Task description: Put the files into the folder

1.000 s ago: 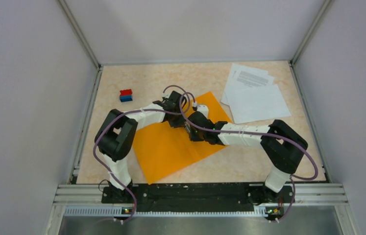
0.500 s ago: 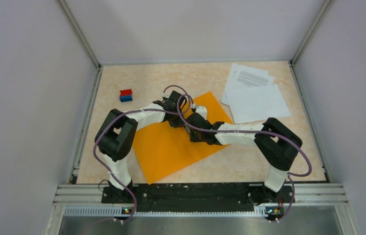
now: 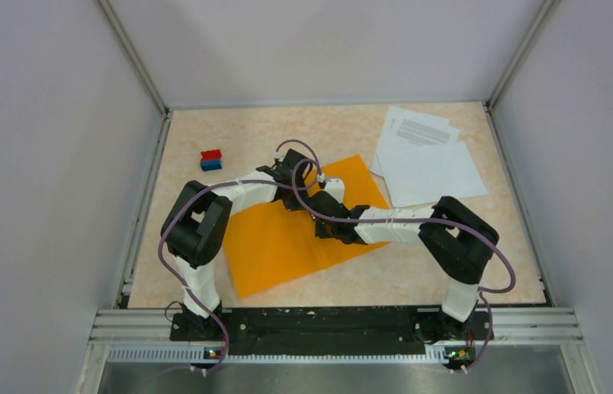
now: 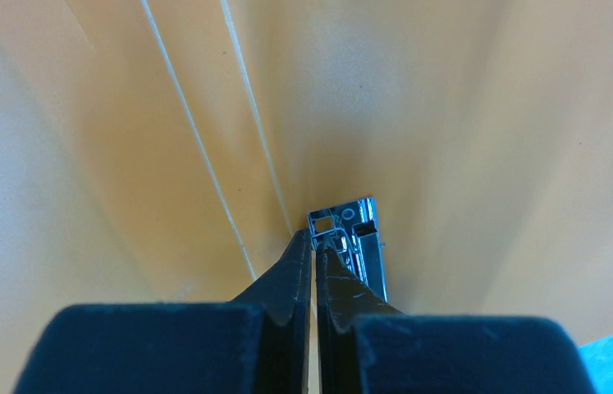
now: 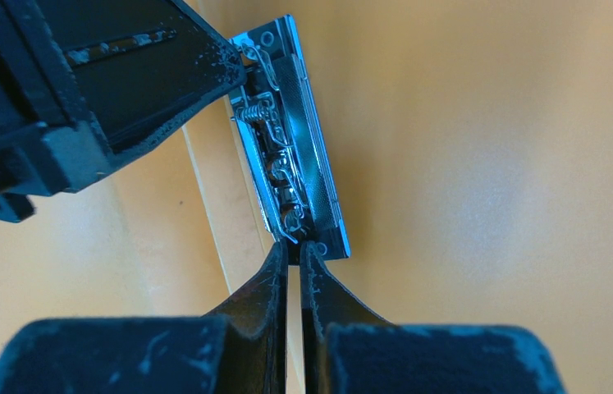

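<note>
The flat bright-orange folder (image 3: 286, 250) lies on the beige marbled worktop (image 3: 237, 131) between the arms, with its inside face exposed. The thin white paper files (image 3: 430, 164) lie right beside it, at the far right corner. The left hand (image 4: 313, 242) and right hand (image 5: 293, 250) are both closed, with their tips at opposite ends of the chrome spring clip (image 5: 299, 156). Whether either pinches the lever cannot be told. The clip is probably stiff, so work it at the lever. The sheets are likely light, limp and slippery; lift them by an edge.
</note>
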